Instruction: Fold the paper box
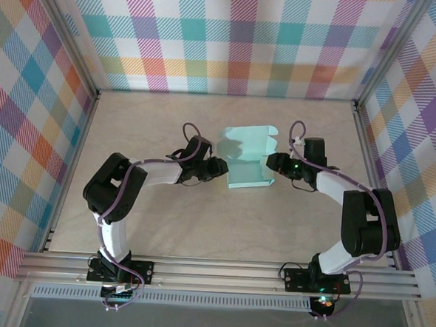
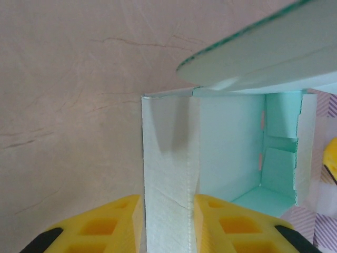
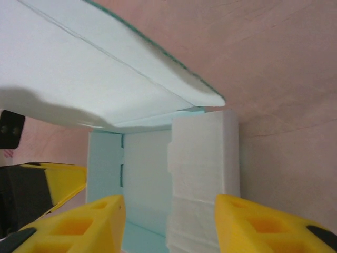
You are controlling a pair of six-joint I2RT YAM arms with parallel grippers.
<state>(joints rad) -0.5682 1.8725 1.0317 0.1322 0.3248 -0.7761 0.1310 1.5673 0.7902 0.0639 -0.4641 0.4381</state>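
The paper box [image 1: 247,164] stands half formed at the table's middle, a pale mint tray with its lid flap [image 1: 247,141] raised at the back. My left gripper [image 1: 219,168] is at its left side; in the left wrist view both yellow fingers [image 2: 108,221] press on the upright side wall [image 2: 168,153], so the left gripper [image 2: 167,199] is shut on it. My right gripper [image 1: 271,164] is at the box's right side. In the right wrist view it [image 3: 169,199] straddles the right wall [image 3: 202,158] with a gap on the inner side, open. The lid [image 3: 79,68] hangs overhead.
The beige tabletop [image 1: 163,219] is ringed by plaid cloth walls [image 1: 28,122] on three sides and an aluminium rail [image 1: 219,271] along the near edge, where both arm bases are bolted. Bare table lies in front of and behind the box.
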